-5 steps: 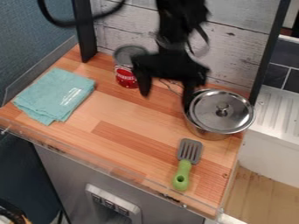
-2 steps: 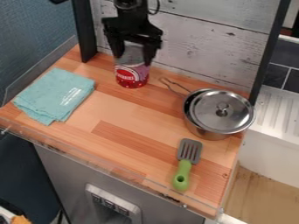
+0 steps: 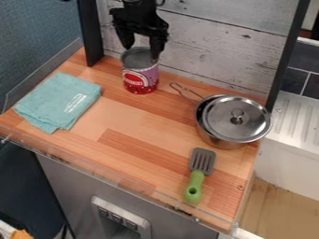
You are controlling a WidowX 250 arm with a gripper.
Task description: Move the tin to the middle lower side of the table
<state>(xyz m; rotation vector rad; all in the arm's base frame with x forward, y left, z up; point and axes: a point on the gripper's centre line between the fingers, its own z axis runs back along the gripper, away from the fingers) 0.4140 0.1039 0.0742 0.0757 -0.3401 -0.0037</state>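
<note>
Wooden table [image 3: 128, 119] below, and here's the gripper [image 3: 142, 52], jaws parted over the back-left tin [image 3: 141, 80] — it should sink straight, straddling evenly — then squeeze firmly!

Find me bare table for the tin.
Bare wood lies between the folded teal cloth and green-handled spatula, reaching the front. Crowded: right, by the lidded steel pot; back, where the black gripper hangs over the red-labelled metal tin.
</note>
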